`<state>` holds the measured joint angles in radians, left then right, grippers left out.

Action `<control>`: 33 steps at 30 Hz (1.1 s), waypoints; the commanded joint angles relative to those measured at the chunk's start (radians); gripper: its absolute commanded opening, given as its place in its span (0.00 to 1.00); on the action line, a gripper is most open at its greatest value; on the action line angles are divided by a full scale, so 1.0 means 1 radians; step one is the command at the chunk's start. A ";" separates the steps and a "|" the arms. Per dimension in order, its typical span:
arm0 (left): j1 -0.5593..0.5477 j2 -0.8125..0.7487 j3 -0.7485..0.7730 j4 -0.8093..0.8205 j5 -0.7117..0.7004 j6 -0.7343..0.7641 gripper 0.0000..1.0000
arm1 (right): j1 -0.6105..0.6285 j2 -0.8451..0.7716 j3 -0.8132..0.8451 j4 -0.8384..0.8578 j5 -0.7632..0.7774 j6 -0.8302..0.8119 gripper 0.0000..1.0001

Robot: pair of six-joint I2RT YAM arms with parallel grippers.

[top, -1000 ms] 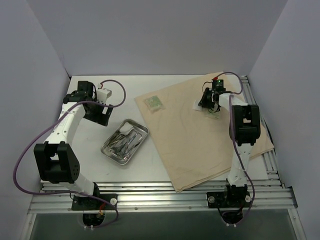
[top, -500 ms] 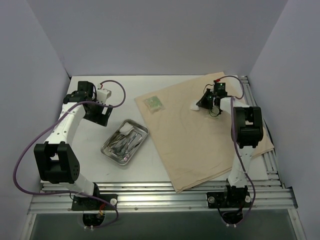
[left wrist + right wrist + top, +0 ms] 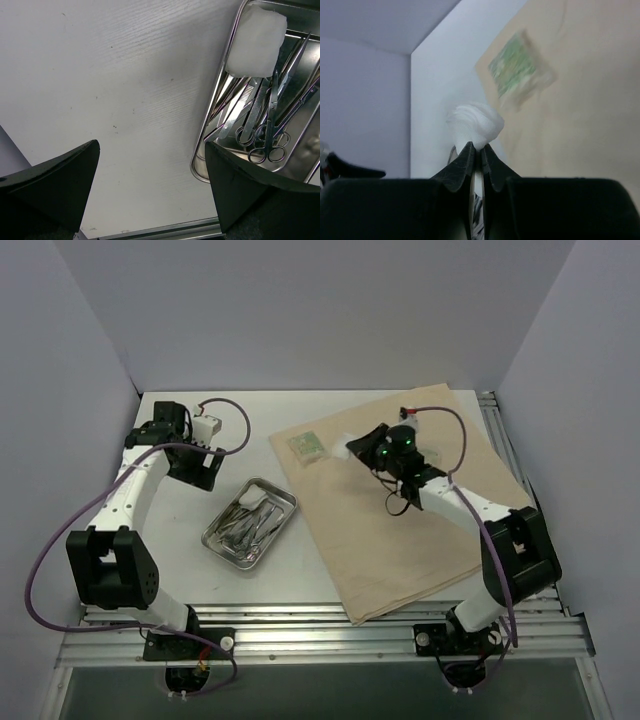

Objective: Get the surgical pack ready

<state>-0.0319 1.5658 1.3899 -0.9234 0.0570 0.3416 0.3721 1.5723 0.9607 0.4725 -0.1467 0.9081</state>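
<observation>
Right pincer (image 3: 476,149) tight on a crumpled white gauze square (image 3: 474,124)

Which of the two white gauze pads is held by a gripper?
The gauze pinched in the shut right gripper, clear of the surface; the other gauze lies loose in the steel tray.

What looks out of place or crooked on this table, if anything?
The tan cloth lies askew to the table edges, and its near corner laps over the metal rails. The steel tray also sits at an angle. The gauze in the shut right gripper is crumpled, not flat.
</observation>
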 commanded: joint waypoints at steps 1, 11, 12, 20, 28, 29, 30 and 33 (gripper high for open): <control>-0.003 -0.046 -0.003 0.038 0.021 -0.013 0.96 | 0.189 0.018 -0.074 0.182 0.186 0.273 0.00; -0.002 -0.119 -0.086 0.054 0.026 0.000 0.96 | 0.484 0.294 0.101 0.195 0.266 0.388 0.00; -0.002 -0.131 -0.091 0.055 0.026 0.002 0.96 | 0.487 0.333 0.125 0.186 0.253 0.390 0.00; -0.002 -0.153 -0.120 0.064 0.023 0.004 0.96 | 0.527 0.411 0.184 0.155 0.294 0.420 0.00; -0.002 -0.151 -0.118 0.067 0.024 0.002 0.96 | 0.527 0.433 0.190 0.074 0.335 0.486 0.00; -0.002 -0.150 -0.118 0.070 0.023 0.004 0.96 | 0.527 0.439 0.182 0.061 0.331 0.501 0.00; 0.000 -0.150 -0.118 0.074 0.023 0.002 0.96 | 0.527 0.439 0.181 0.057 0.328 0.517 0.00; 0.000 -0.148 -0.118 0.075 0.023 0.002 0.96 | 0.528 0.446 0.182 0.017 0.331 0.525 0.00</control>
<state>-0.0319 1.4399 1.2694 -0.8906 0.0650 0.3439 0.8921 2.0068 1.1263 0.5510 0.1364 1.3872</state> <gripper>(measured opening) 0.961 0.022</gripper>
